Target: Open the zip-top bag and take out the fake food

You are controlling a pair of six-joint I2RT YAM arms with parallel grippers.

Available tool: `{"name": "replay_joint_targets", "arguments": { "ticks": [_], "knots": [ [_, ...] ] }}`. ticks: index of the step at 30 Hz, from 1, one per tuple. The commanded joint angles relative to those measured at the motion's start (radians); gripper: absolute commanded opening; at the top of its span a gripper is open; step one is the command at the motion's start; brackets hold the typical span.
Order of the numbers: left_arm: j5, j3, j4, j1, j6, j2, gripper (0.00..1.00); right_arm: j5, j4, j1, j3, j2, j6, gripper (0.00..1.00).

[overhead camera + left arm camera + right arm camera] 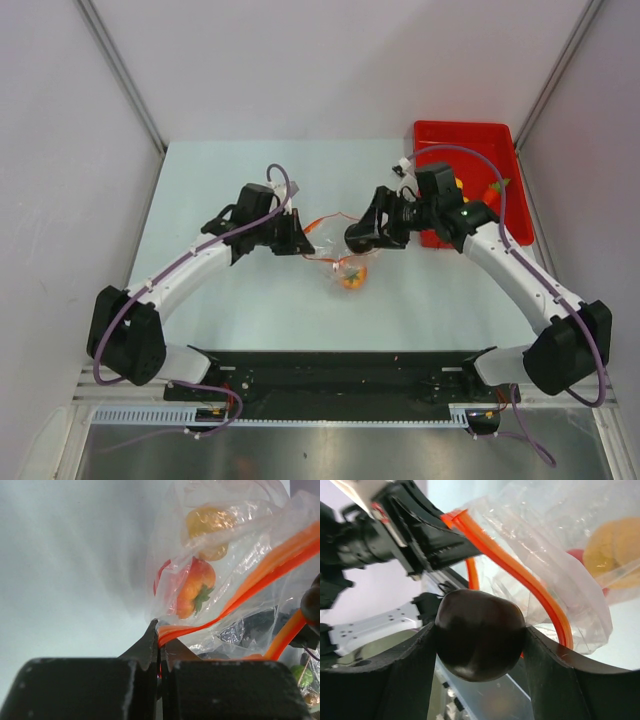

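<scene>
left gripper: jaws pinched fully closed on the zip strip, gripping one lip of the zip-top bag right at my tips. I think that anchors the mouth open. right gripper: jaws clamped around the dark round piece, bag mouth just beyond it, so this looks like one item going in. Peach-red fruit and yellow piece sit inside the bag, past the left tips. Both arms angle inward, wrists facing across the bag. red tray is behind the right wrist.

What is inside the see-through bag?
Through the bag you can see a peach-red fruit with a green leaf and a yellow oval piece. Crinkles and glare hide whatever lies behind them.
</scene>
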Motion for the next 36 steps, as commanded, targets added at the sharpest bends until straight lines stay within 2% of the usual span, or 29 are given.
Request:
{"name": "replay_joint_targets", "arguments": {
  "ticks": [1,2,4,11,16,25,29,34,36],
  "knots": [
    [0.092,0.017,0.052,0.006,0.026,-0.032,0.0,-0.146,0.208,-0.042,0.025,0.003,0.094,0.3],
    [0.126,0.017,0.066,0.004,0.031,-0.038,0.0,-0.167,0.295,-0.059,0.016,0.021,0.158,0.3],
    [0.176,0.02,0.103,0.001,0.033,-0.045,0.0,-0.194,0.31,-0.066,0.009,0.055,0.187,0.31],
    [0.235,0.029,0.095,-0.019,0.029,0.019,0.0,-0.2,0.213,0.005,-0.059,0.17,0.091,0.48],
    [0.255,0.019,0.109,-0.048,0.0,0.083,0.0,-0.211,0.252,0.091,-0.104,0.215,0.066,0.57],
    [0.267,0.026,0.103,-0.079,-0.004,0.087,0.0,-0.207,0.278,0.131,-0.084,0.261,0.08,0.83],
    [0.264,0.025,0.099,-0.085,-0.007,0.08,0.0,-0.211,0.273,0.135,-0.07,0.291,0.082,0.84],
    [0.227,0.022,0.082,-0.085,0.002,0.062,0.0,-0.168,0.213,0.132,-0.061,0.276,0.066,0.77],
    [0.177,0.032,0.042,-0.085,0.013,0.054,0.0,-0.098,0.175,0.128,-0.057,0.258,0.028,0.77]
  ]
}}
